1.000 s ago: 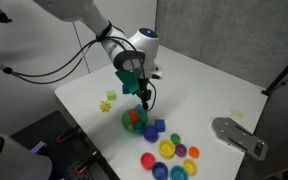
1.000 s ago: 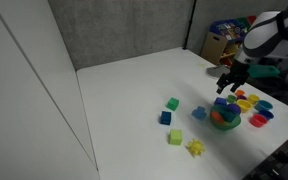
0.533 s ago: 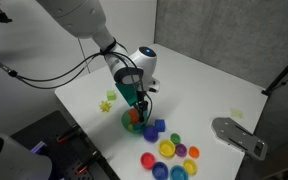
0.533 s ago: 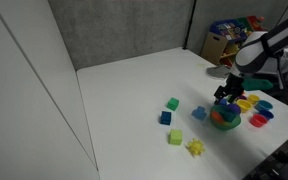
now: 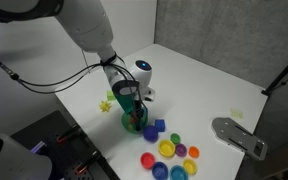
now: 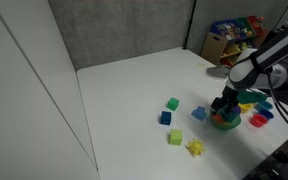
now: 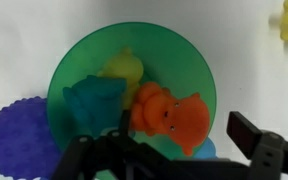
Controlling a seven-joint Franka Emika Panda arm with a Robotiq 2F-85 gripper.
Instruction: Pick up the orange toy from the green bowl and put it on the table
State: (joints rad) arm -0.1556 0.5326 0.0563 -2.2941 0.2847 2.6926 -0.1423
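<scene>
Inside the green bowl [image 7: 199, 60], the orange toy [image 7: 169, 115] is being straddled by the gripper [image 7: 174, 152], which is being lowered from its higher position a second ago. Its jaws are being held spread, so a grasp is seemingly being prepared.

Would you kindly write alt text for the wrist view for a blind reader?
An orange toy lies in a green bowl beside a teal toy and a yellow toy; the open gripper shows dark along the bottom edge.
</scene>
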